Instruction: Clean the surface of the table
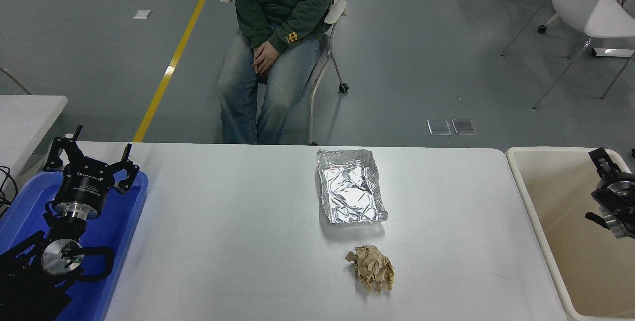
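Observation:
The white table surface (238,241) fills the lower middle of the head view. On it lie a crumpled silver foil tray (351,186) and, nearer to me, a crumpled ball of brown paper (371,267). My left gripper (89,156) is parked open and empty over the blue tray at the lower left. My right gripper (604,163) comes in at the right edge over the beige bin, well to the right of both items. It is partly cut off by the picture's edge.
A blue tray (130,212) sits at the table's left end and a beige bin (536,202) stands against its right end. A person (278,38) sits on a chair at the far side with hands folded. A smaller white table (25,112) is at the left.

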You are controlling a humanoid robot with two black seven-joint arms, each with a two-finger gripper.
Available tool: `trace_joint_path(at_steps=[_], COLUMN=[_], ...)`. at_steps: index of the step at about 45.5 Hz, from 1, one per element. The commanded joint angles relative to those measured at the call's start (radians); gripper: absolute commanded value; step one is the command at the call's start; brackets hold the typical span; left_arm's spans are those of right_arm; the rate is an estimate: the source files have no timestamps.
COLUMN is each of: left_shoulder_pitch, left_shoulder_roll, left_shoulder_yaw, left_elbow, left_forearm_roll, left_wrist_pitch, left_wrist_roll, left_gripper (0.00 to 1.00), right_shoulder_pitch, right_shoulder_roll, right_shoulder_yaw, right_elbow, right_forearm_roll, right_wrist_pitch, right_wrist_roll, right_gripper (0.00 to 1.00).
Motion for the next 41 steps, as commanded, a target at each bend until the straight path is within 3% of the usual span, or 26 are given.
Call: trace_joint_path(at_steps=[1,9,34,41], left_shoulder_pitch=[0.000,0.000,0.000,0.000], left_shoulder_roll=[0.000,0.000,0.000,0.000], left_shoulder_yaw=[0.000,0.000,0.000,0.000], left_elbow=[0.000,0.000,0.000,0.000], left_forearm_roll=[0.000,0.000,0.000,0.001], left_wrist_pitch=[0.000,0.000,0.000,0.000], left_wrist_roll=[0.000,0.000,0.000,0.000], left_gripper=[1.00,1.00,1.00,1.00], right_shoulder_pitch=[0.047,0.084,0.108,0.098], right_shoulder_roll=[-0.088,-0.170,-0.191,-0.180], right_shoulder_yaw=[0.074,0.177,0.388,0.408], right_elbow=[0.152,0.318,0.530,0.602], right_forearm_roll=[0.000,0.000,0.009,0.118], right_wrist_pitch=[0.000,0.002,0.057,0.059], right_wrist_roll=[0.000,0.002,0.006,0.009], right_gripper=[1.00,1.00,1.00,1.00])
